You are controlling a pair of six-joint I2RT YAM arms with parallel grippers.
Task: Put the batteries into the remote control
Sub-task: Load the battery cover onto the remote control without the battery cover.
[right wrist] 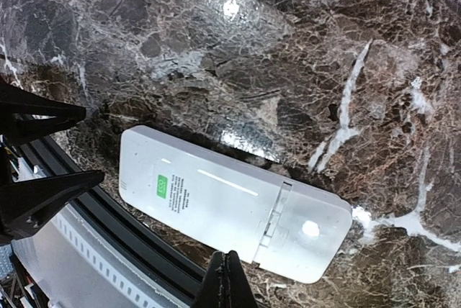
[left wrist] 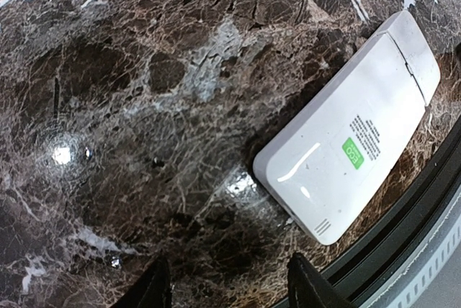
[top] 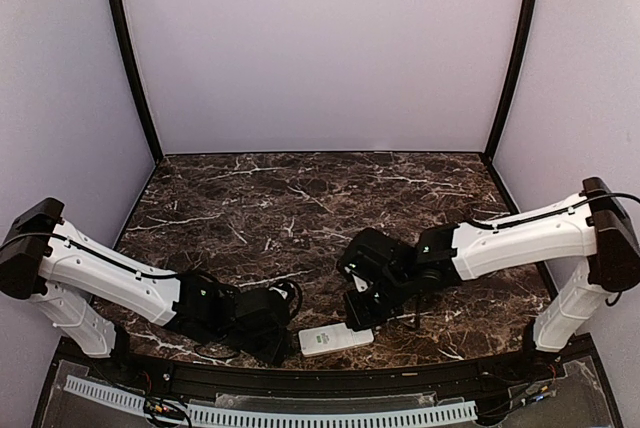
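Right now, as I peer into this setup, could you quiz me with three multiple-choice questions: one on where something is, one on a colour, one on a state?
1. Where does the remote control lie?
A. against the far wall
B. held up in the air
C. at the near edge of the table

2. What colour is the sticker on its back?
A. green
B. red
C. blue

3. How is the left gripper?
A. shut on the remote
B. open and empty
C. shut on a battery

Answers: 1 C, it lies flat at the bottom of the top view. 2 A, both wrist views show a green square. 3 B, its jaws stand apart with nothing between.
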